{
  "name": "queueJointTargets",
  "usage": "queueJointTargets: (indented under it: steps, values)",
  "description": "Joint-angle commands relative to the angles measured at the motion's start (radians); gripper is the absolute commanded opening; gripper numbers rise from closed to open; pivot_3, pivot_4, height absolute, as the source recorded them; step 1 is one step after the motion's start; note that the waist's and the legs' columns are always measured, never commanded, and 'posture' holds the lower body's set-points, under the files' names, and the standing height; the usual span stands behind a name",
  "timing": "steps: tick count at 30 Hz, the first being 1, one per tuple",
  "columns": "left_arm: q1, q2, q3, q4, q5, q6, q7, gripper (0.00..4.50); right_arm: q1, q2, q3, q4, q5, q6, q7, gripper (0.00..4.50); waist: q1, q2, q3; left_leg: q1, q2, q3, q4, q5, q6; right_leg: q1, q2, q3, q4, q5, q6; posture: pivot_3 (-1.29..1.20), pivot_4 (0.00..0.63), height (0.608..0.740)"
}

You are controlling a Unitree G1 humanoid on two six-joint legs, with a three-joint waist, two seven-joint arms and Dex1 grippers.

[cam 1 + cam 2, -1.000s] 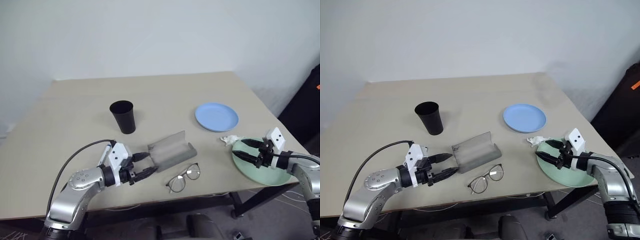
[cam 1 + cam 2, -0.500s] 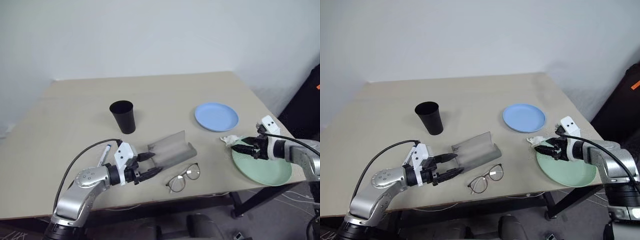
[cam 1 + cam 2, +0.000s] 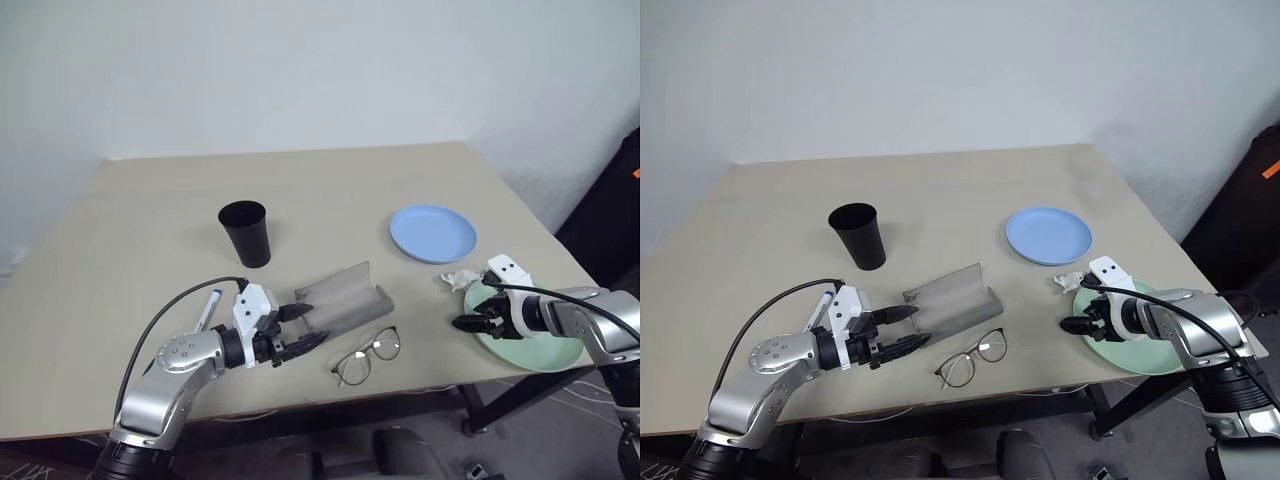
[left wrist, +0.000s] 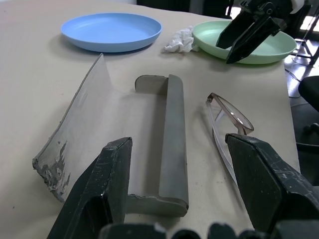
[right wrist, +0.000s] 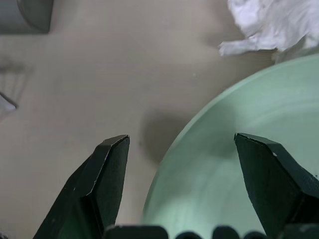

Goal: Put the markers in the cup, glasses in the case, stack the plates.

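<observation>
Left eye view: the right pincer [image 3: 470,314] has tipped down over the near-left rim of the mint green plate [image 3: 545,345].

A second ago it lay flatter and further right over that plate; now it points down and left, fingers spread wide and empty, one on each side of the plate's rim in the right wrist view. The crumpled white paper [image 3: 459,279] lies just beside that rim. The left pincer [image 3: 297,327] stays open and holds nothing, aimed at the near end of the open grey case [image 3: 345,297], having edged slightly toward it. The glasses [image 3: 366,354] lie unfolded on the surface [image 3: 150,220] beside the case. The marker [image 3: 210,307] rests behind the left wrist, the black cup [image 3: 246,233] stands beyond, and the light blue plate [image 3: 433,233] has not moved.
</observation>
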Motion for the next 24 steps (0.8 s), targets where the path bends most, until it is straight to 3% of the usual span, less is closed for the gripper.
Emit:
queueJointTargets:
  steps: [1,3,6,15,24]
  values:
    - [-0.023,-0.003,-0.002,-0.008,0.000,-0.025,-0.005,3.14,-0.010,-0.028,0.004,-0.051,-0.021,-0.007,-0.026,3.66,0.000,0.000,0.000,0.000,0.000,0.000,0.000,0.000,0.000,0.000,0.000,0.000,0.000,0.000,0.000,0.00,0.000,0.740]
    - [-0.023,-0.005,-0.005,-0.006,0.001,-0.027,-0.005,3.14,-0.010,-0.039,0.017,-0.061,-0.033,-0.016,-0.035,3.66,0.000,0.000,0.000,0.000,0.000,0.000,0.000,0.000,0.000,0.000,0.000,0.000,0.000,0.000,0.000,0.00,0.000,0.740]
    - [-0.024,-0.007,-0.010,-0.004,0.002,-0.031,-0.005,3.19,-0.001,-0.052,0.039,-0.082,-0.052,-0.031,-0.047,3.05,0.000,0.000,0.000,0.000,0.000,0.000,0.000,0.000,0.000,0.000,0.000,0.000,0.000,0.000,0.000,0.00,0.000,0.740]
    - [-0.027,-0.013,-0.013,0.003,0.006,-0.036,-0.004,3.19,0.008,-0.054,0.064,-0.095,-0.065,-0.057,-0.057,0.01,-0.002,-0.002,0.000,0.000,0.001,0.001,0.000,0.000,0.000,0.000,0.000,0.000,-0.001,0.000,0.000,0.00,0.000,0.740]
    - [-0.032,-0.018,-0.015,0.009,0.012,-0.040,-0.001,3.19,-0.019,-0.046,0.077,-0.034,-0.113,-0.110,-0.071,0.01,-0.004,-0.005,-0.002,0.001,0.012,0.003,0.000,0.000,-0.001,0.000,0.000,-0.003,-0.003,0.000,0.000,0.00,0.000,0.740]
